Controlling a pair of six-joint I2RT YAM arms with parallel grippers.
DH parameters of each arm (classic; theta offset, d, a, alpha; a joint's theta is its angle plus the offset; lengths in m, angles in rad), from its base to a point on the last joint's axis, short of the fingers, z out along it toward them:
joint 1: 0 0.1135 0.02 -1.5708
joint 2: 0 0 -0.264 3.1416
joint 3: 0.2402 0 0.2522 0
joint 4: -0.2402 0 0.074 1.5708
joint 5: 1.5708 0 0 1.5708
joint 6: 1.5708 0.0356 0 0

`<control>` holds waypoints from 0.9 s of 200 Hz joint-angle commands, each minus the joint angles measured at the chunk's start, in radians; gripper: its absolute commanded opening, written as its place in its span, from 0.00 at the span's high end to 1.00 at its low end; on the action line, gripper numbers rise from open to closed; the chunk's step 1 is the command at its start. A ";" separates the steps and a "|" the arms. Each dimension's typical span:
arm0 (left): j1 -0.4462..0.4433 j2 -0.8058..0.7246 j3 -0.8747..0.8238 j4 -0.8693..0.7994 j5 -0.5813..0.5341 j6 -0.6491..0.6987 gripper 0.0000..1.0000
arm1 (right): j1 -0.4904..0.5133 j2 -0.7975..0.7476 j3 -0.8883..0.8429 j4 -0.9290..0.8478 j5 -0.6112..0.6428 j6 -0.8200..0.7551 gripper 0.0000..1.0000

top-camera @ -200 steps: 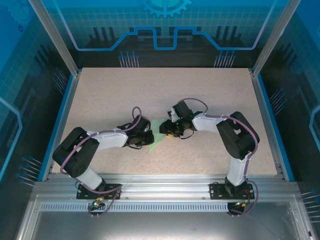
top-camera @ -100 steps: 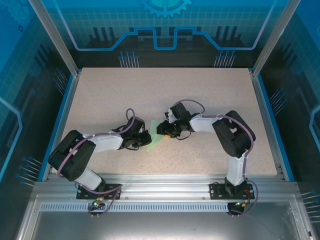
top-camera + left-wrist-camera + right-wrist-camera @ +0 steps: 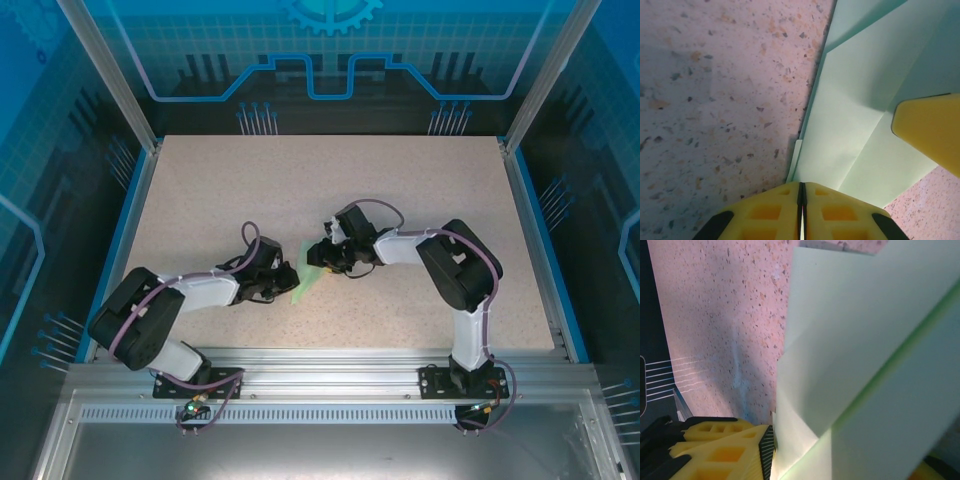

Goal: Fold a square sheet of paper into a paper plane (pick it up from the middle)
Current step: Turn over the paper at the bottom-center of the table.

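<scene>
Top view: the folded sheet of paper (image 3: 302, 286) lies on the middle of the table (image 3: 400, 180), between the left gripper (image 3: 288, 278) and the right gripper (image 3: 320, 262), which both meet it.

Left wrist view: the left gripper's yellow fingers (image 3: 765, 215) are pressed together, pinching the sheet's near edge.

Right wrist view: the creased layers stand between the right gripper's fingers (image 3: 725, 452). One pad touches the paper, but I cannot tell whether the fingers clamp it.

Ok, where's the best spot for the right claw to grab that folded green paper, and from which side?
Probably the free layered edge of the paper facing the right claw, away from the end the left claw pinches shut. Come edge-on from the right, one finger over and one under: it is thin and low on the table.
</scene>
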 commanded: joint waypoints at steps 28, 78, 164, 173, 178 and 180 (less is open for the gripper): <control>0.015 -0.041 -0.022 0.002 0.027 -0.030 0.87 | 0.023 0.044 0.041 0.041 -0.018 0.011 0.70; 0.014 -0.065 -0.034 0.004 0.028 -0.031 0.87 | 0.026 0.029 0.064 -0.011 -0.013 -0.033 0.88; 0.016 -0.429 -0.101 -0.252 -0.137 0.014 0.76 | 0.070 -0.229 0.280 -0.810 0.521 -0.457 0.94; 0.016 -0.471 -0.116 -0.277 -0.161 0.011 0.75 | 0.087 -0.251 0.313 -0.908 0.638 -0.486 0.94; 0.017 -0.491 -0.123 -0.287 -0.171 0.010 0.74 | 0.096 -0.263 0.326 -0.950 0.705 -0.493 0.93; 0.017 -0.503 -0.124 -0.290 -0.174 0.009 0.73 | 0.102 -0.268 0.331 -0.976 0.734 -0.493 0.94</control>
